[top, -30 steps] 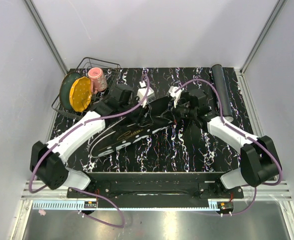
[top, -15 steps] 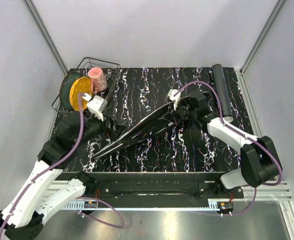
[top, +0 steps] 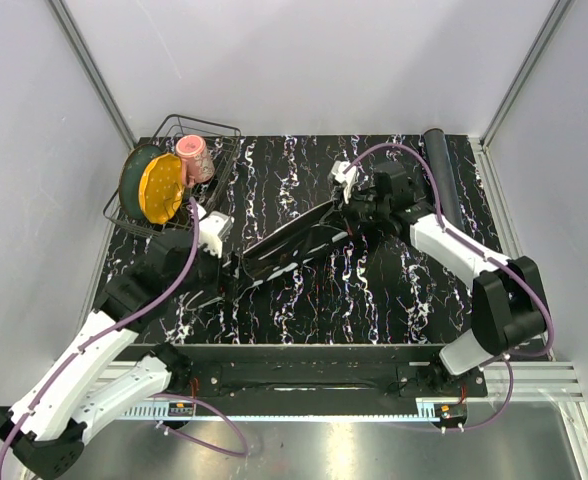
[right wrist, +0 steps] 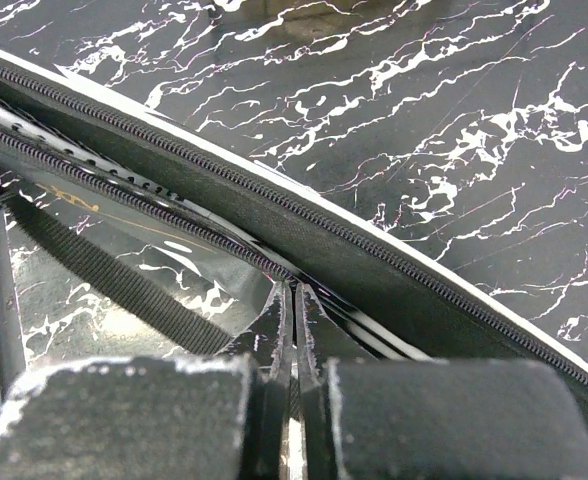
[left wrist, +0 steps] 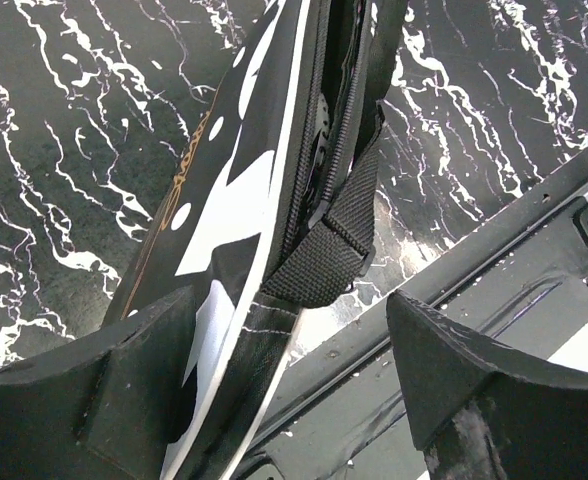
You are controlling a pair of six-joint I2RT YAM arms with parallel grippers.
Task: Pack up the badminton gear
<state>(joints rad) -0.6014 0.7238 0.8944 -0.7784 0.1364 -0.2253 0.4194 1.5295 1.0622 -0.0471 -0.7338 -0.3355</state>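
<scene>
A wire basket at far left holds a yellow plate and a pink cup. The left gripper is spread around the near tip of the big black racket-shaped bag. The bag stands on edge across the middle of the black marbled table, white-trimmed, zip parted, webbing strap hanging. The right gripper, pressed together, pinches its near zip edge. A long black tube lies far right.

The bag lies on the table, basket far-left, tube far-right.
</scene>
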